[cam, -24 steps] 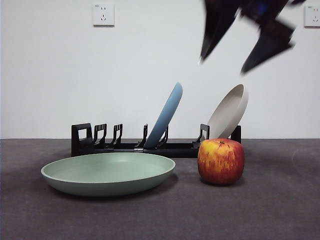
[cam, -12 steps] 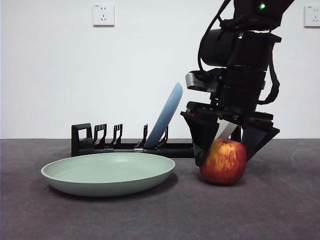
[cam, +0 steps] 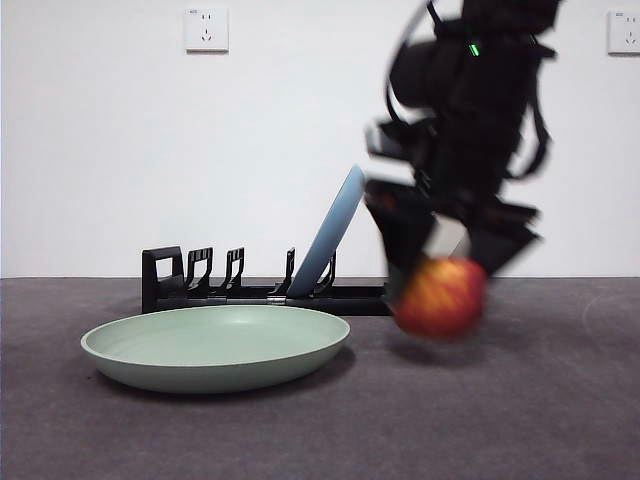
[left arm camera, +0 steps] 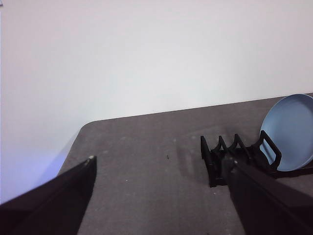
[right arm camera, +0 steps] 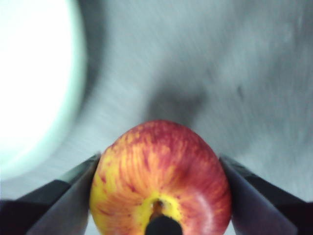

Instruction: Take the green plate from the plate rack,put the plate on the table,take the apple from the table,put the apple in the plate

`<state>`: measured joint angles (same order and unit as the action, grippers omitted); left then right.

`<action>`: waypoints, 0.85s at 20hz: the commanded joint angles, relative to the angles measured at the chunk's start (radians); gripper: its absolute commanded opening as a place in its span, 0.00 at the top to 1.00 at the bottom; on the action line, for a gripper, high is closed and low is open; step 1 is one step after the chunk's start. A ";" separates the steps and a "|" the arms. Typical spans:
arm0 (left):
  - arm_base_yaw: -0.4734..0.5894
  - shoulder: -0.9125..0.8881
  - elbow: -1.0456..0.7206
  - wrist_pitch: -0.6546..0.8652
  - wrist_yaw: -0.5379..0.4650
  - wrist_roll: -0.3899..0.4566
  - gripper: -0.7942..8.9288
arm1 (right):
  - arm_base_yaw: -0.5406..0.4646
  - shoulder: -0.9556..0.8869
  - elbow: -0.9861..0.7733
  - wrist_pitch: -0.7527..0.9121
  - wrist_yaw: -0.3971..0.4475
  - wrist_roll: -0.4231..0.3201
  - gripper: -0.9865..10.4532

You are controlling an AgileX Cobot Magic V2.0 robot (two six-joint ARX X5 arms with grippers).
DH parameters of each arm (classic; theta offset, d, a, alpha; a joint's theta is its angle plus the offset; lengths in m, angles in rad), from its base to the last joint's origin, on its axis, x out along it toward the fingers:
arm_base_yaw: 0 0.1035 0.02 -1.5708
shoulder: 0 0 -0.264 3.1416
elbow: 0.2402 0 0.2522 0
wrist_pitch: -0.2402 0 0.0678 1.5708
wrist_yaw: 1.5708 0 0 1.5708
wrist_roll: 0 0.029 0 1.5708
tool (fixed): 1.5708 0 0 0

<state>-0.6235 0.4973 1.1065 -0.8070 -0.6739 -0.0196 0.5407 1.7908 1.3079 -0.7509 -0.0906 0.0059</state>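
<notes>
The apple (right arm camera: pixel 160 180) was red with yellow-orange streaks and a dark stem dimple. The green plate (cam: pixel 215 346) was a plain pale sage, matte. A blue plate (cam: pixel 328 232) stood in the black plate rack (cam: pixel 200 280). The worktop (cam: pixel 540 410) was dark grey, faintly mottled. The right gripper (cam: pixel 445 262) was black.

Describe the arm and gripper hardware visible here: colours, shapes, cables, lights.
Right gripper: black, bulky stacked housings, a small green light near the top, black cables looping down both sides, two wedge-shaped black jaws. Left gripper: two matte black tapering jaws, no markings visible.
</notes>
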 commanded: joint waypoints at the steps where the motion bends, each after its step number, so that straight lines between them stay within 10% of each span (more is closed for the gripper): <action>1: 0.003 -0.002 -0.005 0.002 0.000 -0.007 0.47 | 0.056 -0.018 0.107 0.019 -0.049 0.015 0.92; 17: 0.003 -0.002 -0.005 -0.079 0.015 -0.008 0.47 | 0.301 0.306 0.299 0.111 0.063 0.015 0.91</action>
<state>-0.6235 0.4973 1.1065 -0.8871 -0.6636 -0.0196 0.8356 2.0850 1.6100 -0.6472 -0.0257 0.0120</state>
